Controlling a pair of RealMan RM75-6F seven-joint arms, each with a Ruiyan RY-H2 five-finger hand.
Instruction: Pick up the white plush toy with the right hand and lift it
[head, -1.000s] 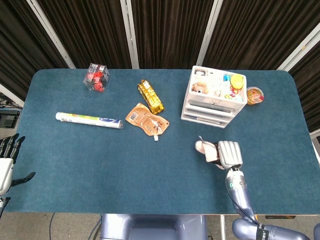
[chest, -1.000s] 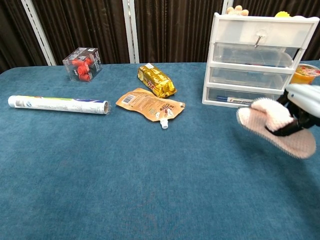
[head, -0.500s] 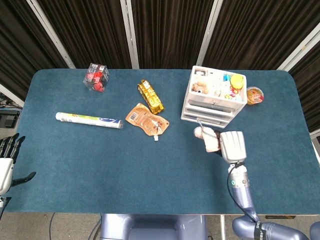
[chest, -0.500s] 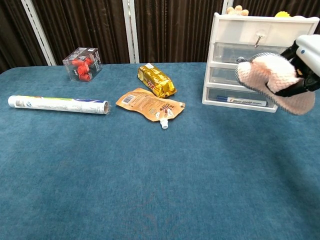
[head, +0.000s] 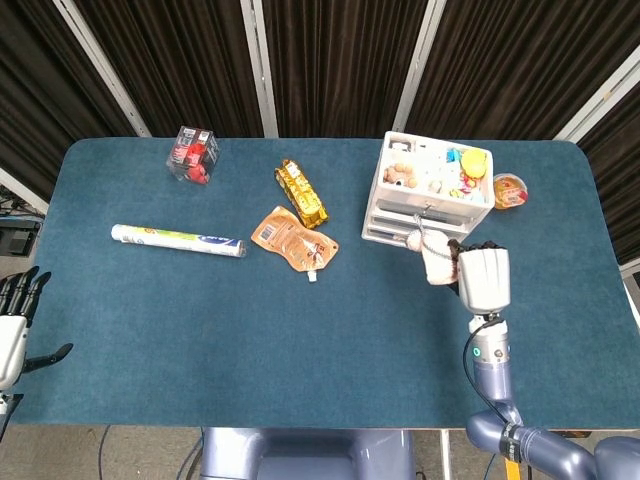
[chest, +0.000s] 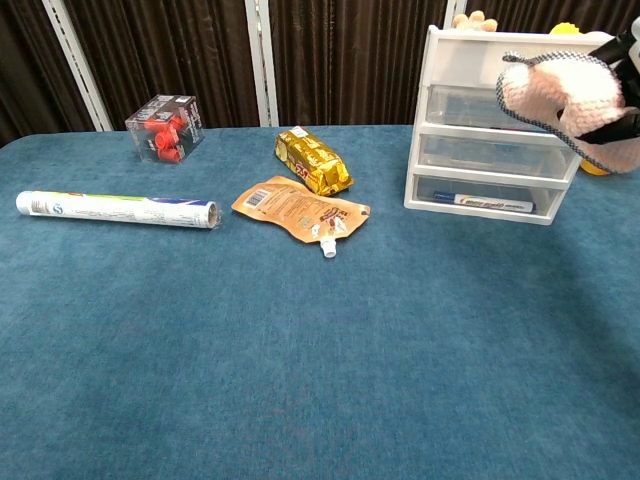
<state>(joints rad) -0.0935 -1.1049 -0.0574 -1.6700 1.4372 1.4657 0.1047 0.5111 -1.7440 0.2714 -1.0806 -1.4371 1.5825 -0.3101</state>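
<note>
My right hand holds the white plush toy well above the table, in front of the white drawer unit. In the chest view the toy hangs at the upper right, level with the unit's top drawers, with dark fingers wrapped round its right side. The toy is pale and fuzzy with a darker rim. My left hand stays off the table's left edge, fingers apart, holding nothing.
On the blue table lie a white tube, an orange pouch, a gold packet and a clear box of red items. An orange cup stands right of the drawer unit.
My right hand has risen with the plush toy, from just over the table to the height of the drawer unit's top, drifting right. The left hand has not moved.
</note>
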